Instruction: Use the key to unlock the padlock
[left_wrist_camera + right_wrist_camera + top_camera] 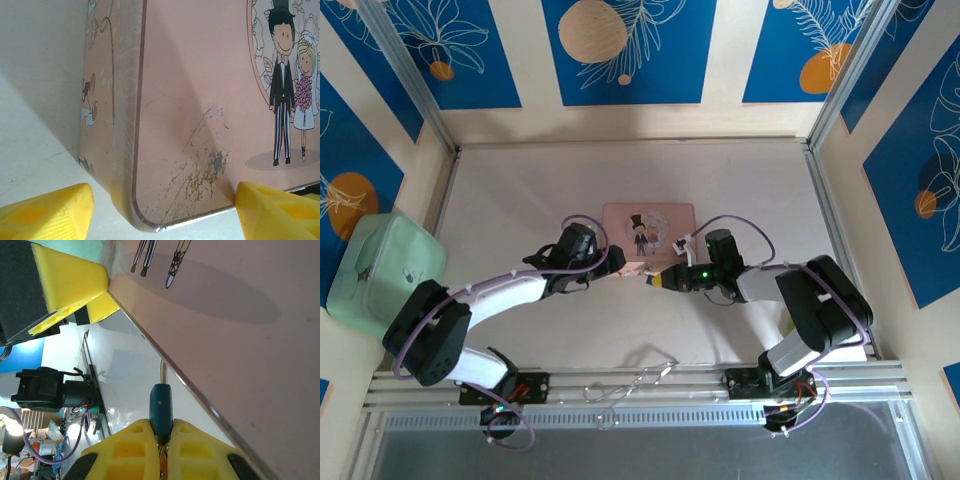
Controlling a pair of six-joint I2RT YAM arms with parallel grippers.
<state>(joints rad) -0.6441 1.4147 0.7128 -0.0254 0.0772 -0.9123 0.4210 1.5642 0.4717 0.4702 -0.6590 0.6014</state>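
The tiny blue padlock (161, 407) is pinched by its body between the yellow fingers of my right gripper (161, 427), which is shut on it. Its silvery shackle (162, 371) points away, close under the edge of the pink tin (240, 330). Something twisted and metallic sits between the fingers below the lock; I cannot make out a key. In the top view the right gripper (655, 280) meets the left gripper (625, 268) at the tin's (648, 218) near edge. My left gripper (162, 210) is open, its fingers wide apart on either side of the tin's scratched corner (200, 190).
A pale green lidded box (385, 262) sits at the left wall. Bent metal wire pieces (640, 380) lie on the front rail between the arm bases. Walls close the table on three sides.
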